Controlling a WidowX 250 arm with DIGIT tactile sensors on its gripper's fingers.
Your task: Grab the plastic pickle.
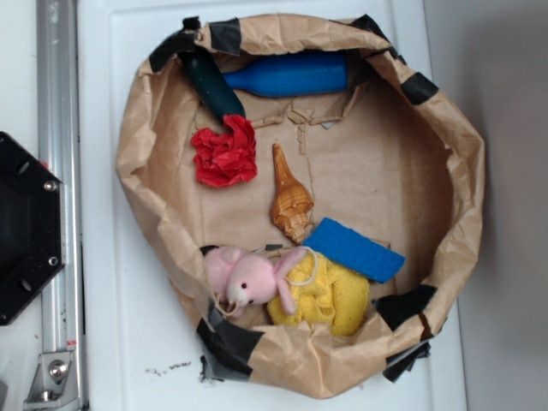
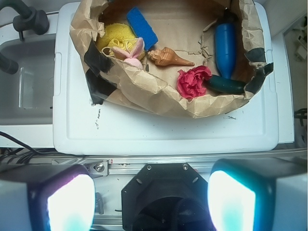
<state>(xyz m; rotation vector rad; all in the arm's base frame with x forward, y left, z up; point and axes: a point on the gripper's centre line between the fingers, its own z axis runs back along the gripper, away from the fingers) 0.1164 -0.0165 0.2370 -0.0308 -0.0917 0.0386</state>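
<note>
Dark green plastic pickle (image 1: 211, 86) beside blue bottle (image 1: 295, 74), wrist alone shows hand (image 2: 151, 199) wide open, empty

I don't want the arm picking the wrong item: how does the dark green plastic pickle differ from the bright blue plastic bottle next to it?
The dark green plastic pickle is nearly black-green; the bright blue plastic bottle is vivid blue. The pickle is shorter, with rounded ends; the bottle is longer and narrows to a neck. The pickle lies diagonally beside the red crumpled piece; the bottle lies along the bag's rim. Both are smooth, elongated, lying flat.
</note>
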